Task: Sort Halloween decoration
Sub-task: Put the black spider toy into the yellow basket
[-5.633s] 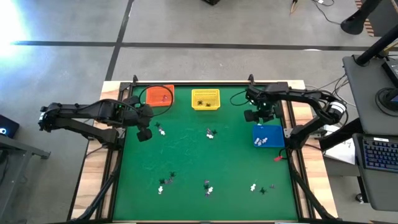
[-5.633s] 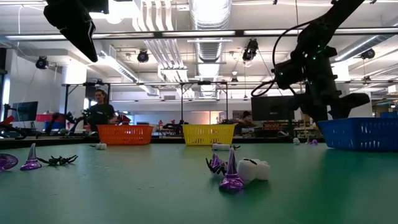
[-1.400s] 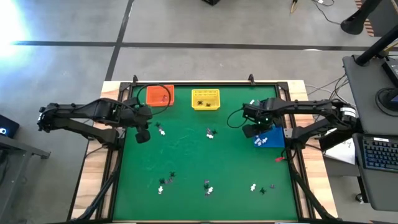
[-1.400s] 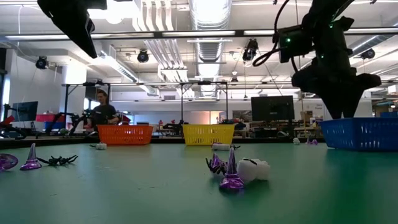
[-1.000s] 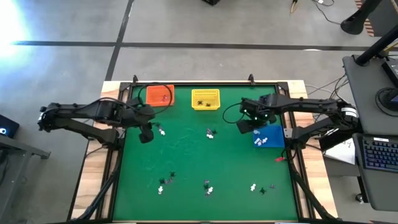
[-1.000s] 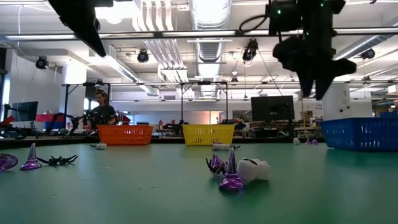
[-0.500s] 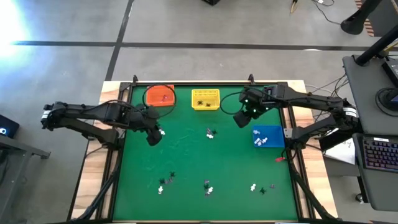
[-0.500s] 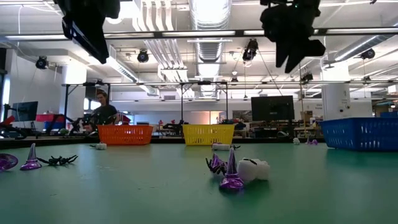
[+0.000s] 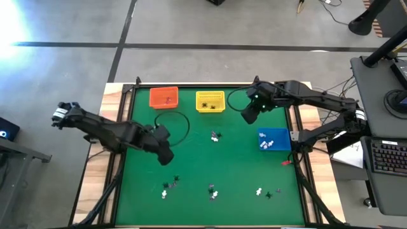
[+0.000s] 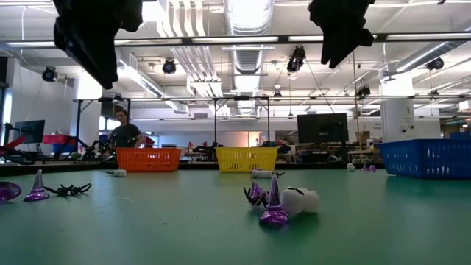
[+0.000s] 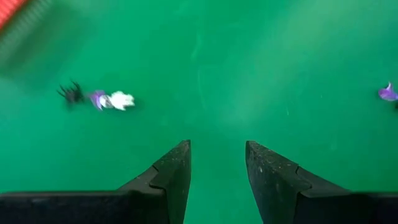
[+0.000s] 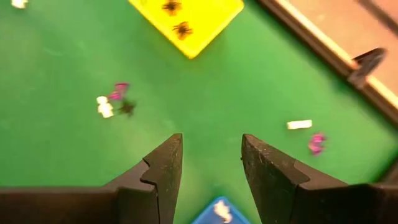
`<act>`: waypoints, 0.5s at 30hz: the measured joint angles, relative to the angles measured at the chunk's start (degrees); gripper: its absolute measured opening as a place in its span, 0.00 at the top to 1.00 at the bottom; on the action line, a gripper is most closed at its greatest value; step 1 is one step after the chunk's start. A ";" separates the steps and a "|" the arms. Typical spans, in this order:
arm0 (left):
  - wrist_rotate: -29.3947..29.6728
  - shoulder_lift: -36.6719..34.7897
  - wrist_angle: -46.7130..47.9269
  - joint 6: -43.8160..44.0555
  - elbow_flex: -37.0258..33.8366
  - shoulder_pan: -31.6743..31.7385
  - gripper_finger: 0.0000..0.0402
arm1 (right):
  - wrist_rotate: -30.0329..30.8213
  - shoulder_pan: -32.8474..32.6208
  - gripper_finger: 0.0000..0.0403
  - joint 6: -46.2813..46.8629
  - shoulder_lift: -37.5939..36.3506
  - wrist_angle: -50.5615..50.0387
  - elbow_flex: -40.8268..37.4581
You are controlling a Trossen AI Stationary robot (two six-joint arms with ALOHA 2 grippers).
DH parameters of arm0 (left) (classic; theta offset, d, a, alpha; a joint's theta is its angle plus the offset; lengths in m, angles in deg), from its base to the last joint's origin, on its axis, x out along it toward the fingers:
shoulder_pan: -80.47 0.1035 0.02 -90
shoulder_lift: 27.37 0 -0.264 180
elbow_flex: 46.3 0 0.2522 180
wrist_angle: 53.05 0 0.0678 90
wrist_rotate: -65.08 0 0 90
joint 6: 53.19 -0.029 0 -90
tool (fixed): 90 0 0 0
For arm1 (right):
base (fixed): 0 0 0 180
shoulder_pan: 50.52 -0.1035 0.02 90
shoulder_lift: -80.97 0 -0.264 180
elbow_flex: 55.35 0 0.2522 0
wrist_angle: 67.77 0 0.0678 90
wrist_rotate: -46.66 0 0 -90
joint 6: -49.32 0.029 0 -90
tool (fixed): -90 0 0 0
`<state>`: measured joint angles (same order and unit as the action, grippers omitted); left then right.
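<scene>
left pincer (image 9: 166, 154) spread and empty above the bare green tabletop (image 9: 197, 159), right pincer (image 9: 249, 116) spread and empty between yellow basket (image 9: 210, 101) and blue basket (image 9: 274, 139), halloween decoration (image 9: 215, 136) scattered in small clusters mid-tabletop and along the near edge, orange basket (image 9: 163, 97) at the far left

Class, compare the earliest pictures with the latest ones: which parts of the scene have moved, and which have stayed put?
The left gripper has swung from beside the orange basket out over the mat's left-middle, empty and open. The right gripper has left the blue basket and moved toward the yellow basket, also open and empty. The baskets and the scattered trinkets lie as before.
</scene>
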<state>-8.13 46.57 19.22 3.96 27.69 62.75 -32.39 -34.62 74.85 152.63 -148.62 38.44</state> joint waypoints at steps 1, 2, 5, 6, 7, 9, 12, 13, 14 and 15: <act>-0.02 0.84 -0.01 1.86 -0.02 -0.99 0.66 | 0.77 0.02 0.61 -0.12 0.00 -0.47 0.23; -0.01 1.73 -0.02 3.66 -0.04 -2.04 0.66 | 1.12 0.02 0.61 -0.12 0.00 -0.56 0.26; -1.04 4.37 -1.30 7.51 -0.04 -4.89 0.66 | 1.10 0.00 0.61 -0.06 -0.02 -0.56 0.24; -1.36 5.32 -2.15 8.22 -0.04 -5.66 0.66 | 1.10 0.00 0.61 0.24 0.00 -0.54 0.22; -1.40 6.24 -2.92 8.74 -0.04 -6.38 0.66 | 1.11 0.00 0.61 0.78 0.06 -0.54 0.21; -1.48 7.95 -4.67 9.48 -0.04 -7.19 0.66 | 1.10 0.00 0.61 2.03 0.29 -0.48 0.22; -2.89 9.91 -7.26 9.52 -0.04 -7.77 0.66 | 1.10 0.00 0.61 4.49 0.59 -0.46 0.15; -3.33 10.46 -7.77 9.53 -0.04 -8.08 0.66 | 1.10 0.00 0.61 4.69 0.59 -0.46 0.15; -3.66 10.99 -8.12 9.60 -0.04 -8.55 0.66 | 1.10 0.00 0.61 4.72 0.58 -0.43 0.15; -3.91 11.47 -8.42 9.94 -0.04 -9.10 0.66 | 1.10 0.00 0.61 4.67 0.55 -0.47 0.15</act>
<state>-12.04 58.04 10.80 13.90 27.65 53.65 -31.28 -34.62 79.52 153.17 -149.09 38.59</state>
